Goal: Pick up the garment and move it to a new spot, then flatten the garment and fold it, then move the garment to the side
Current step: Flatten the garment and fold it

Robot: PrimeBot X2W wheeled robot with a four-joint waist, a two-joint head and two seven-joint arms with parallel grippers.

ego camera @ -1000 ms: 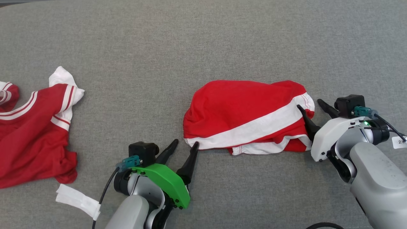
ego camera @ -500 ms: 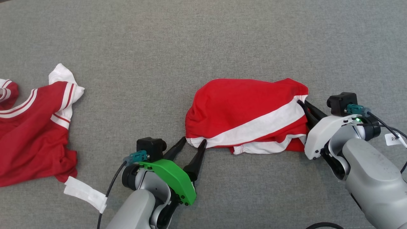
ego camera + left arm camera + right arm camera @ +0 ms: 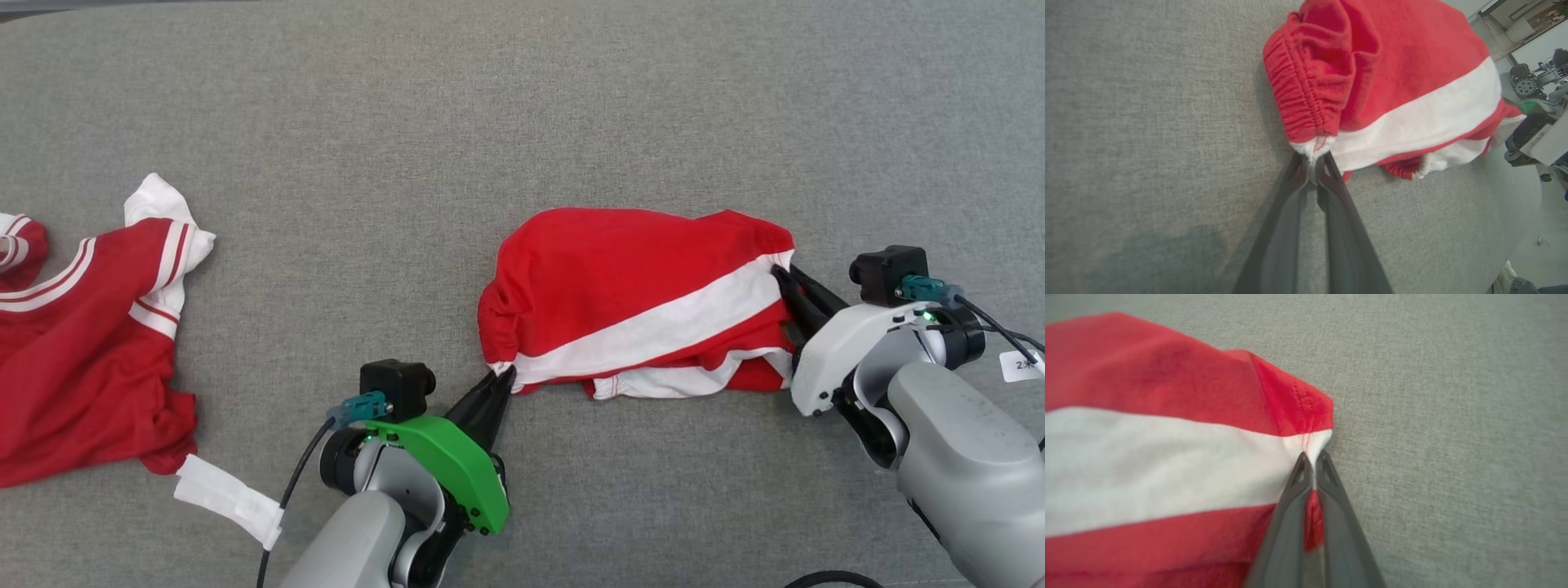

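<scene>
A red garment with a broad white stripe (image 3: 637,302) lies bunched on the grey surface, right of centre in the head view. My left gripper (image 3: 504,374) is shut on the garment's near-left corner, by the gathered red waistband (image 3: 1302,110); its fingertips (image 3: 1312,161) pinch the white edge. My right gripper (image 3: 782,273) is shut on the garment's right edge, where the white stripe ends. In the right wrist view the right gripper (image 3: 1312,457) pinches white cloth of the garment (image 3: 1167,457).
A second red garment with white trim (image 3: 82,327) lies crumpled at the far left, a white tag (image 3: 224,498) hanging from my left arm's cable. Bare grey fabric surface (image 3: 490,122) spreads behind and in front. Beyond the surface's edge, the left wrist view shows equipment (image 3: 1531,81).
Both grippers closed on the garment: the left one moved right and forward and shut on the near-left corner, and the right one shut on the right edge.
</scene>
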